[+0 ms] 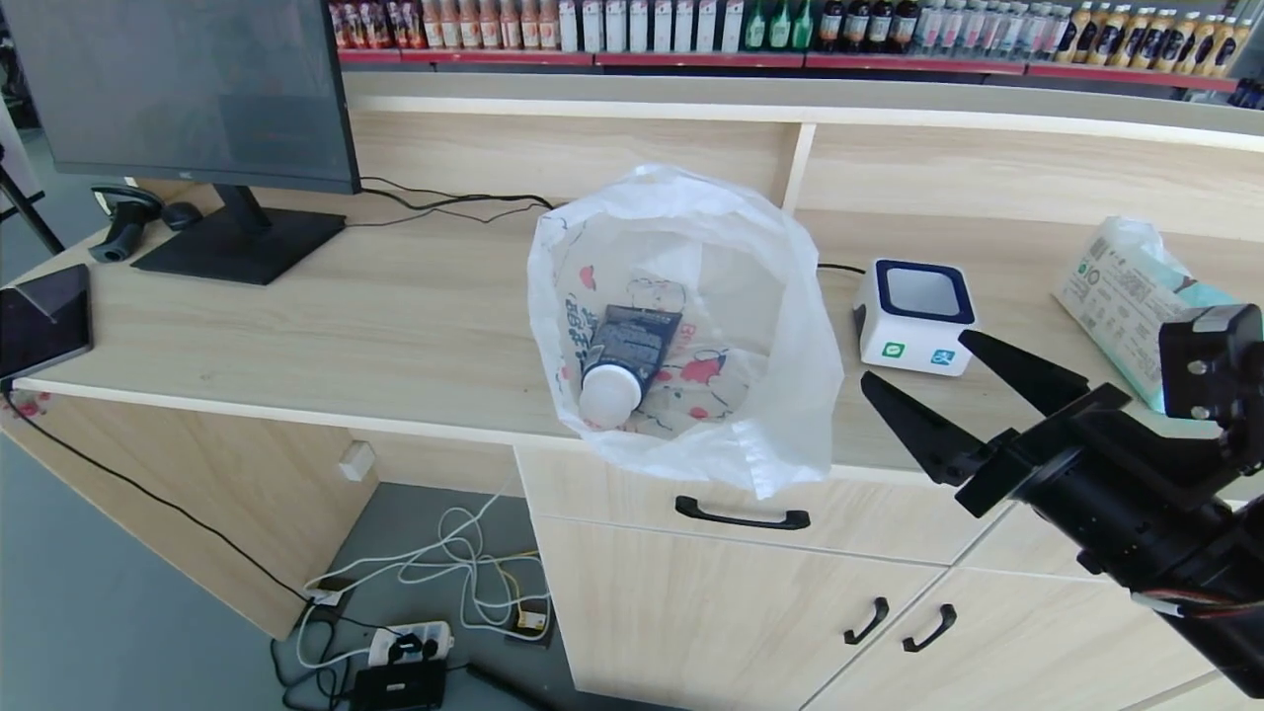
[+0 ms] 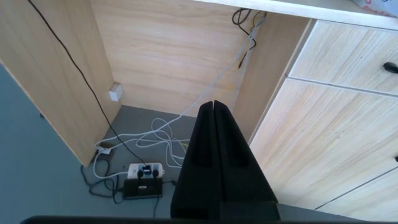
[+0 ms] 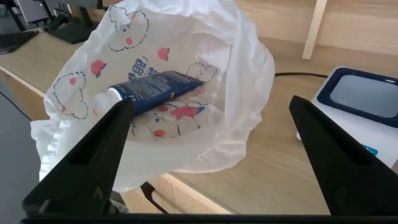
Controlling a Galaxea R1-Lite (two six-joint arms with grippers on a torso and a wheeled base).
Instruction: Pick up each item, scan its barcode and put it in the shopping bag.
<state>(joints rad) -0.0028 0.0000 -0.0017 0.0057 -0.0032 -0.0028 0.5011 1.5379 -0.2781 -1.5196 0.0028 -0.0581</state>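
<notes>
- Tube (image 1: 624, 355) lies in the shopping bag (image 1: 790, 395); right gripper (image 1: 913, 358) hovers near the scanner (image 1: 913, 316), fingers (image 1: 918, 427) spread, empty.
- Next, probably: grasp the tissue pack (image 1: 1116, 296) on the worktop (image 1: 395, 316). Left gripper (image 2: 213, 104) hangs closed.

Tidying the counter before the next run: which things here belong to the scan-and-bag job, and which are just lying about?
Job: shopping bag, dark tube already inside it, white scanner box, soft pack on the counter, open right end effector.
Lying about: monitor, tablet, floor power strip, shelf bottles.

Monitor (image 1: 188, 94) on counter (image 1: 395, 316); power strip (image 1: 410, 640) beneath; bottles (image 1: 790, 25) shelved behind.
</notes>
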